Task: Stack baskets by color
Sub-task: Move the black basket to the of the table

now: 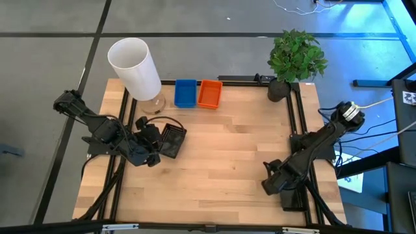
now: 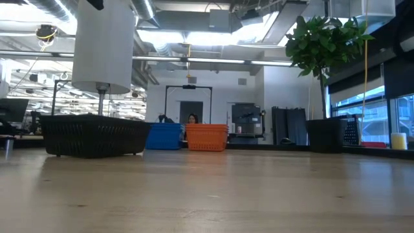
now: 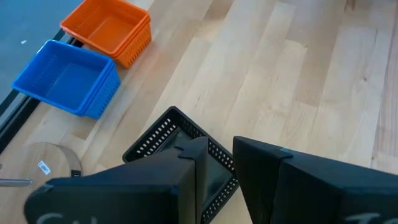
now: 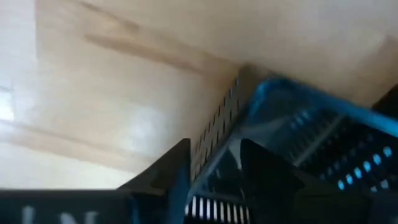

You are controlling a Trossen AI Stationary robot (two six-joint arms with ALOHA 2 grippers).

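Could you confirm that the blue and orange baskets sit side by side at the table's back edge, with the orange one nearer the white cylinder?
Not quite. In the high view they do sit side by side at the table's back edge, but the blue basket is the one nearer the white cylinder; the orange basket lies on its far side, toward the plant.

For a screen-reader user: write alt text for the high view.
The left gripper hangs above a black basket at the wooden table's left side. A blue basket and an orange basket sit side by side at the far edge.
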